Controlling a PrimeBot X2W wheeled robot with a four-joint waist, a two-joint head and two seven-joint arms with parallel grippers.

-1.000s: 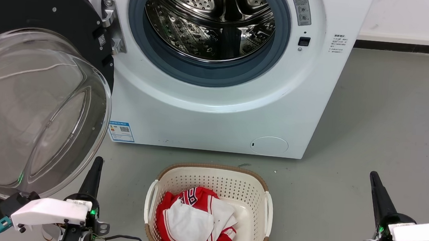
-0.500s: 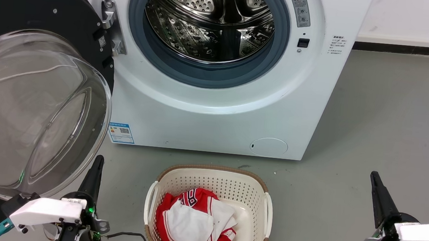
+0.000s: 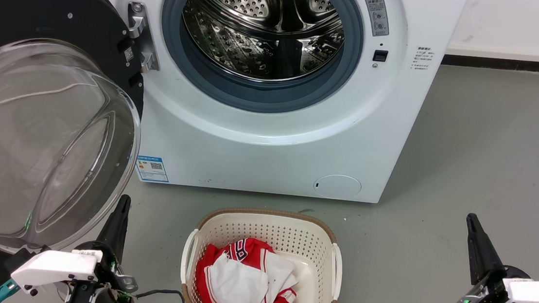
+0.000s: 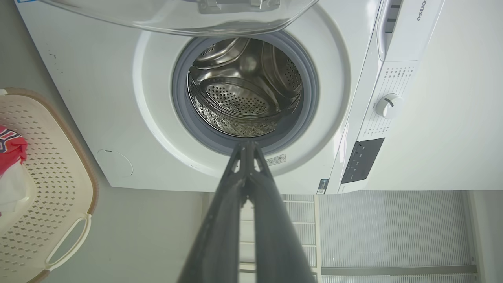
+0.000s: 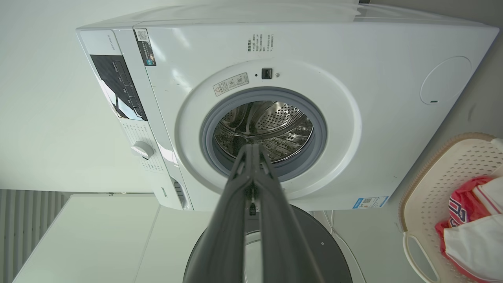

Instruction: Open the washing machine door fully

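The washing machine door point(image 3: 43, 122) hangs swung out from its hinge point(image 3: 139, 37) at the left side of the washing machine point(image 3: 269, 156). The left pincer point(image 3: 124, 201), fingers pressed together and empty, sits just beside the door's lower rim, with the door to its left. This makes the left arm the nearer one. The right pincer point(image 3: 471, 218), likewise closed on nothing, is well apart. The door seems near its stop, though its outer edge is cut off.

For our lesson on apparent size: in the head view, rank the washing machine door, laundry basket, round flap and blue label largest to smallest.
1. washing machine door, helped by nearness to the camera.
2. laundry basket.
3. round flap and blue label: too alike to rank.
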